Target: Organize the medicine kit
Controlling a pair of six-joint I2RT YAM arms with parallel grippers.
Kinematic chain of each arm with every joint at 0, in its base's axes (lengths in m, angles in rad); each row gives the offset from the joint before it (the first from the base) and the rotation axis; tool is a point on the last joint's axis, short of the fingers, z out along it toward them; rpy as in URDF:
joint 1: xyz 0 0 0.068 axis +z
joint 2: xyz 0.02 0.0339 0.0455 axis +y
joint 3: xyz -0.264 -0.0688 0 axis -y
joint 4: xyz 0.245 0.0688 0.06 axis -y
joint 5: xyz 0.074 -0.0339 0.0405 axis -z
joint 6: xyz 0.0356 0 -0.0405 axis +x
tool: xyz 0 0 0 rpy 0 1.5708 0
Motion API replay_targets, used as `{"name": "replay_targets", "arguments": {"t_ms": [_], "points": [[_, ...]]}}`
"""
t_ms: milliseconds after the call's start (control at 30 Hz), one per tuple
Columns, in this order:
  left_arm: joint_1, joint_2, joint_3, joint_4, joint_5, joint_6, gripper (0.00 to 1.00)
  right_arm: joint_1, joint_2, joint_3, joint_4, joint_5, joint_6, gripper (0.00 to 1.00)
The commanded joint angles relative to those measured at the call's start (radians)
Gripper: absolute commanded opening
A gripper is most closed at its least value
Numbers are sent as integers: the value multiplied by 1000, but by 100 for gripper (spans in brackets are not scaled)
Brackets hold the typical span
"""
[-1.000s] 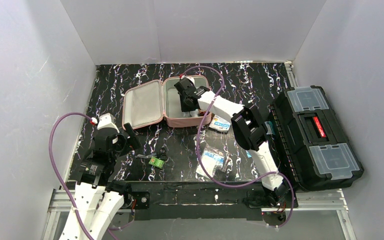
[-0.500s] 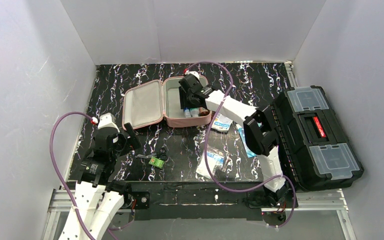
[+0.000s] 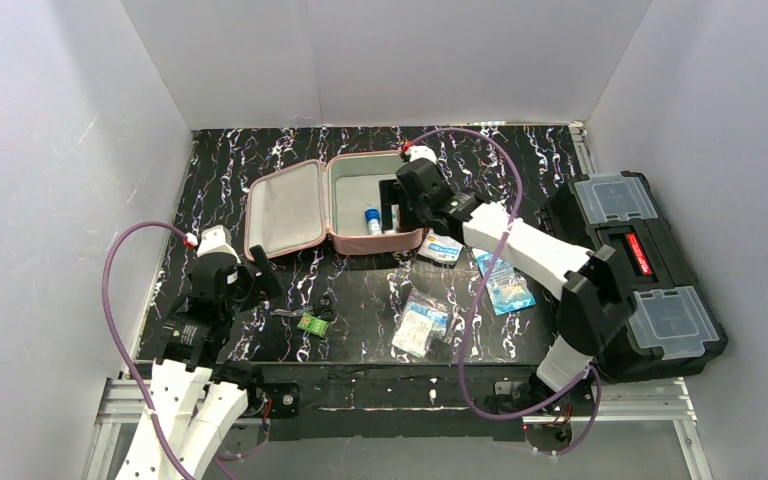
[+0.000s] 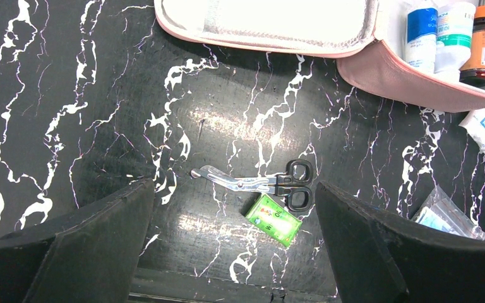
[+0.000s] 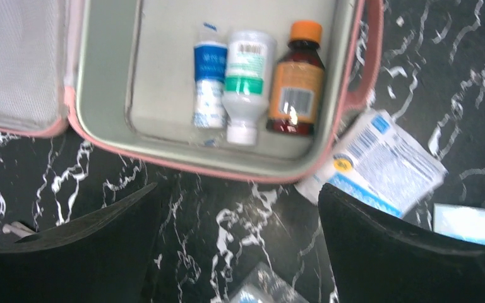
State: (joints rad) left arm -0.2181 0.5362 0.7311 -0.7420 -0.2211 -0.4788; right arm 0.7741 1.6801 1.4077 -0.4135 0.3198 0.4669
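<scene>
Pink medicine kit [image 5: 227, 165] holds three bottles [image 5: 246, 82] — labels blurred; left pincer [image 4: 235, 185], right pincer [image 5: 238, 188] spread.

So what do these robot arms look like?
The left arm and right arm are white links with chunky black joints, each trailing a looping purple cable. The left gripper and right gripper each have two broad, black, wedge-shaped fingers.

The soft rounded-square zip case [image 4: 410, 82] is pink outside and pale grey within. Inside it are a blue-and-white tube [image 5: 209, 82], a white plastic bottle [image 5: 247, 82] banded green, and a brown bottle [image 5: 297, 88] with an orange cap. Around the case the tabletop [image 4: 101, 95] is black, veined white like marble. Near the case, a small flat box [image 4: 273, 219] is bright green.
</scene>
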Motion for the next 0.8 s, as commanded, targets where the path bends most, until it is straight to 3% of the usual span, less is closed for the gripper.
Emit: {"name": "replay_targets", "arguments": {"t_ms": [0, 267, 533, 767], "points": [[1, 9, 22, -17, -9, 5, 99, -2, -145, -105, 17, 41, 52, 99], [0, 17, 22, -7, 56, 25, 99, -3, -371, -309, -82, 7, 144, 99], [-1, 65, 9, 59, 365, 101, 99, -3, -651, -652, -21, -121, 268, 99], [-2, 78, 28, 56, 467, 109, 100, -2, -762, -831, 10, -289, 357, 96]]}}
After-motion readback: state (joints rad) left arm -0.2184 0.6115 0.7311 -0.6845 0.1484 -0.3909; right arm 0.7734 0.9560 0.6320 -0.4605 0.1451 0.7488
